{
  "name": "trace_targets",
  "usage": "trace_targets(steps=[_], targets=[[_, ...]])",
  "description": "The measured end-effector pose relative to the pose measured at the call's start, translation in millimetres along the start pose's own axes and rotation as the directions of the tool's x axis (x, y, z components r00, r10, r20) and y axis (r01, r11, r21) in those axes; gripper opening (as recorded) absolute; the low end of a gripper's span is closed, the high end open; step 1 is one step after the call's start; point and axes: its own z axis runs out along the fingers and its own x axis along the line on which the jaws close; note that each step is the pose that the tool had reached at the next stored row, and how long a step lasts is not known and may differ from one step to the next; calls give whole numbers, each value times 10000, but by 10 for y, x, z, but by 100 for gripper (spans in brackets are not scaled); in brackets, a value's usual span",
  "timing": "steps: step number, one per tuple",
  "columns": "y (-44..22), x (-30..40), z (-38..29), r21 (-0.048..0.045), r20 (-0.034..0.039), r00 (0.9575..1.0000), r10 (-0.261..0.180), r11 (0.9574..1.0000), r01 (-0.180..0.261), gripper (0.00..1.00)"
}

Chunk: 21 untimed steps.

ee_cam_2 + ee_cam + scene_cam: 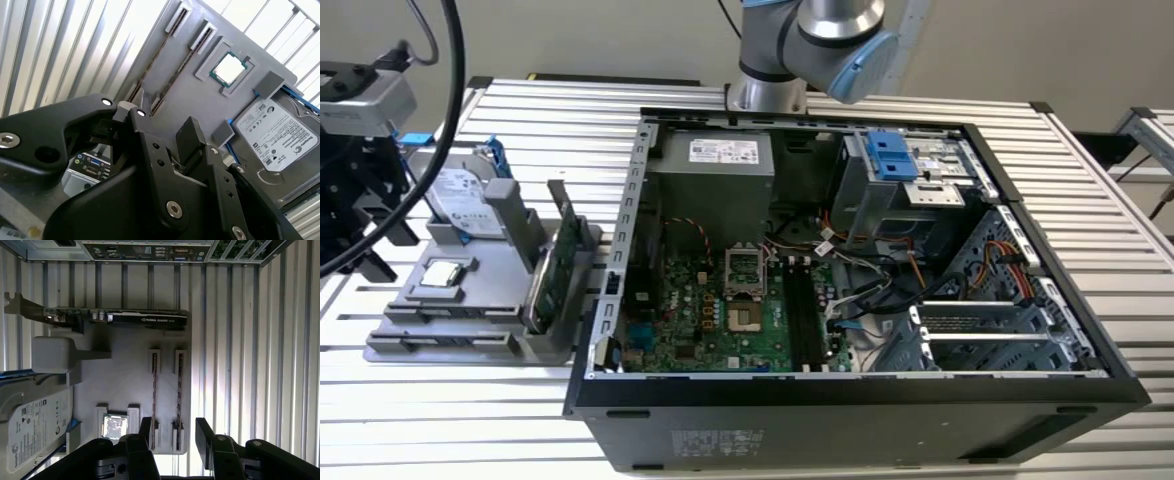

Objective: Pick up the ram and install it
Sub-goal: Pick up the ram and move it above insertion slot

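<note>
Two ram sticks stand on edge in the slots of a grey holder tray [125, 375]. In the first wrist view they are thin dark strips, one [154, 395] beside the other [178, 396]. My gripper [175, 434] hovers above the tray, open, with nothing between its black fingers [206, 432]. The stick nearer the tray's edge lines up with the gap between them. In the second wrist view the same sticks [178, 74] run toward the gripper [165, 125]. In the exterior view the gripper [360, 230] hangs at the left edge, over the tray [467, 345].
The tray also carries a processor chip [114, 427], a silver hard drive [35, 425] and an upright expansion card [145, 318]. To the exterior view's right lies the open computer case [854, 395], its motherboard [707, 320] showing black memory slots [803, 320] and loose cables.
</note>
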Motion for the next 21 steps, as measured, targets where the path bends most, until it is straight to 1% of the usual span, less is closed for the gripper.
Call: trace_targets(steps=[10,21], targets=[[-1,0,32,0,23,10000,-1,10000,1,100],[-3,-13,80,11,29,10000,-1,10000,1,100]])
